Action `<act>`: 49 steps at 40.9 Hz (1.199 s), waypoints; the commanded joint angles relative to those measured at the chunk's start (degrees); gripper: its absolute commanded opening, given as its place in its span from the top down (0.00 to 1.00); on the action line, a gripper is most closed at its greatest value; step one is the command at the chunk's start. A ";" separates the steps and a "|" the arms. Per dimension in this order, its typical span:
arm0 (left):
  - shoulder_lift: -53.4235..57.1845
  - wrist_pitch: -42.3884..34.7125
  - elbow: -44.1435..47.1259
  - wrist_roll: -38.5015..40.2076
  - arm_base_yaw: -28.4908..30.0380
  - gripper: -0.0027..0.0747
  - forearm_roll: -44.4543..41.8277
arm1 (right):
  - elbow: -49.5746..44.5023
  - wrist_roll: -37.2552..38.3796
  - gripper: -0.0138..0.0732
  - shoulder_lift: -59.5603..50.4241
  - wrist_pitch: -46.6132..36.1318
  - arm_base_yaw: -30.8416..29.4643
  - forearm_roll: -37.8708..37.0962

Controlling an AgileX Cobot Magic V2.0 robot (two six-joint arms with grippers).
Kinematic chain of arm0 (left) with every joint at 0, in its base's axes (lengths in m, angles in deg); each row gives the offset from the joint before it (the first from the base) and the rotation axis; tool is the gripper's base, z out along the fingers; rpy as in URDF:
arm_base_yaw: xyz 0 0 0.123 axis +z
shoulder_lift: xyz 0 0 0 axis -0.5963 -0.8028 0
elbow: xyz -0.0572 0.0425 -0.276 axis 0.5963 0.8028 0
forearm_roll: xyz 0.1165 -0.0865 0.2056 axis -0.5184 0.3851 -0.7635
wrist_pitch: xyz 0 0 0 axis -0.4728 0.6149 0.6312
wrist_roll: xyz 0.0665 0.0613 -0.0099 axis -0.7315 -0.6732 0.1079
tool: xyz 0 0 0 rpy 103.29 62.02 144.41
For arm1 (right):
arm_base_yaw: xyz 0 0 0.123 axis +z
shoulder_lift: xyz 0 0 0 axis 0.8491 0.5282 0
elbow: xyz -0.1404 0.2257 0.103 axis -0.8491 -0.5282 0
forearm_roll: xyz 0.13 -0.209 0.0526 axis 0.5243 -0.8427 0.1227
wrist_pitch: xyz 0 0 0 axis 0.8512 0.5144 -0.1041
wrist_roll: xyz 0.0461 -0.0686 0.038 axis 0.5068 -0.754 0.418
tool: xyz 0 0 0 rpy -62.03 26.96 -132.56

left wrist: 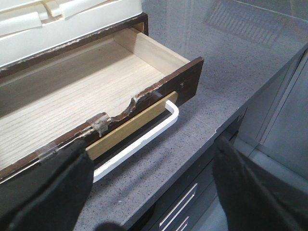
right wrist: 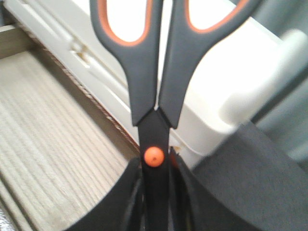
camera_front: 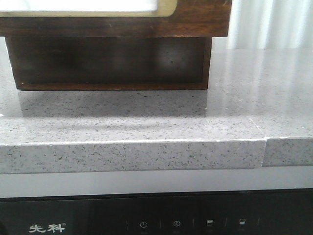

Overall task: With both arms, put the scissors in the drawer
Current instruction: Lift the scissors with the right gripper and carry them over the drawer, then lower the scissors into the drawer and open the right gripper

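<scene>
On the grey speckled worktop: a dark brown wooden cabinet stands at the back; the front view shows only its lower part, and neither arm nor scissors appear there.
Drawer: pulled well out, as the left wrist view shows; its pale wood floor is bare, its front edge chipped and taped, with a white handle along the front.
Left gripper: its black fingers stand wide apart, holding nothing, just outside the drawer front near the handle.
Right gripper: clamped on the scissors at the blades just below the orange pivot.
Scissors: held in the air with the handles pointing away from the gripper, above the drawer's pale floor and close to the cream-white panel behind it.
Progress: opening and grasping look done; judged from these views, the task is well along.
Remaining: lowering the scissors onto the drawer floor, releasing them, and probably pushing the drawer shut.
</scene>
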 commanded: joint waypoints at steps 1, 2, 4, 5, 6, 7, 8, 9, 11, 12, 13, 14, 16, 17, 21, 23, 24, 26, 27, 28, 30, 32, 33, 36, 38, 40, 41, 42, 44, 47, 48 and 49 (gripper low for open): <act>-0.44 -4.35 -1.78 0.41 -0.36 0.30 0.55 | 1.59 -7.26 0.80 -0.43 -5.75 4.27 1.10; -0.44 -4.35 -1.78 0.41 -0.36 0.30 0.55 | 1.59 -8.72 0.80 0.20 -5.90 5.36 1.10; -0.44 -4.35 -1.78 0.41 -0.36 0.30 0.55 | 1.59 -11.26 0.80 1.26 -5.95 7.11 1.10; -0.44 -4.35 -1.78 0.41 -0.36 0.30 0.55 | 1.59 -12.59 0.80 1.71 -5.95 7.95 1.10; -0.44 -4.35 -1.78 0.41 -0.36 0.30 0.55 | 1.59 -13.85 0.80 2.43 -5.95 8.51 1.10; -0.44 -4.35 -1.78 0.41 -0.36 0.30 0.55 | 1.59 -14.65 0.80 2.92 -6.04 9.22 1.10; -0.44 -4.35 -1.78 0.41 -0.36 0.30 0.55 | 1.59 -15.68 0.80 3.68 -6.04 9.86 1.10; -0.44 -4.35 -1.78 0.41 -0.36 0.30 0.55 | 1.59 -16.33 0.80 4.40 -6.09 10.29 1.10; -0.44 -4.35 -1.78 0.41 -0.36 0.30 0.55 | 1.59 -17.63 0.80 5.53 -6.22 11.06 1.10; -0.44 -4.35 -1.78 0.41 -0.36 0.30 0.55 | 1.59 -18.17 0.80 6.27 -6.27 11.26 1.10; -0.44 -4.35 -1.78 0.41 -0.36 0.30 0.55 | 1.59 -18.92 0.80 6.87 -6.27 11.42 1.10; -0.44 -4.35 -1.78 0.41 -0.36 0.30 0.55 | 1.59 -19.42 0.80 7.63 -6.27 11.51 1.03; -0.44 -4.35 -1.78 0.41 -0.36 0.30 0.55 | 1.59 -20.50 0.80 8.96 -6.14 11.63 0.97; -0.44 -4.35 -1.78 0.41 -0.36 0.30 0.55 | 1.59 -20.87 0.80 9.52 -5.97 11.63 0.81; -0.44 -4.35 -1.78 0.41 -0.36 0.30 0.55 | 1.59 -21.74 0.80 12.19 -4.88 11.63 -0.10; -0.44 -4.35 -1.78 0.41 -0.36 0.30 0.55 | 1.59 -21.82 0.80 13.43 -4.19 11.63 -1.19; -0.44 -4.35 -1.78 0.41 -0.36 0.30 0.55 | 1.59 -21.82 0.80 13.93 -3.90 11.63 -1.94; -0.44 -4.35 -1.78 0.41 -0.36 0.30 0.55 | 1.59 -21.86 0.80 15.22 -3.38 11.63 -3.53; -0.44 -4.35 -1.78 0.41 -0.36 0.30 0.55 | 1.59 -21.86 0.80 15.72 -3.18 11.63 -4.28; -0.44 -4.35 -1.78 0.41 -0.36 0.30 0.55 | 1.59 -21.86 0.80 16.16 -2.95 11.63 -5.04; -0.44 -4.35 -1.78 0.41 -0.36 0.30 0.55 | 1.59 -21.86 0.80 17.10 -2.11 11.68 -6.70; -0.44 -4.35 -1.78 0.41 -0.36 0.30 0.55 | 1.59 -21.86 0.80 17.81 -1.01 11.65 -8.14; -0.44 -4.35 -1.78 0.41 -0.36 0.30 0.55 | 1.59 -21.86 0.79 18.07 -0.76 11.65 -8.30; -0.44 -4.35 -1.78 0.41 -0.36 0.30 0.55 | 1.59 -21.86 0.76 18.57 0.02 11.65 -8.65; -0.44 -4.35 -1.78 0.41 -0.36 0.30 0.55 | 1.59 -21.86 0.72 18.65 0.01 11.65 -8.78; -0.44 -4.35 -1.78 0.41 -0.36 0.30 0.55 | 1.59 -21.86 0.65 18.65 -0.17 11.65 -8.78; -0.44 -4.35 -1.78 0.41 -0.36 0.30 0.55 | 1.59 -21.86 0.62 18.65 -0.17 11.65 -8.78; -0.44 -4.35 -1.78 0.41 -0.36 0.30 0.55 | 1.59 -21.86 0.58 18.65 -0.30 11.65 -8.78; -0.44 -4.35 -1.78 0.41 -0.36 0.30 0.55 | 1.59 -21.86 0.52 18.65 -0.42 11.65 -8.78; -0.44 -4.35 -1.78 0.41 -0.36 0.30 0.55 | 1.59 -21.86 0.44 18.65 -0.63 11.65 -8.78; -0.44 -4.35 -1.78 0.41 -0.36 0.30 0.55 | 1.59 -21.86 0.43 18.65 -0.63 11.65 -8.78; -0.44 -4.35 -1.78 0.41 -0.36 0.30 0.55 | 1.59 -21.86 0.42 18.65 -0.63 11.65 -8.78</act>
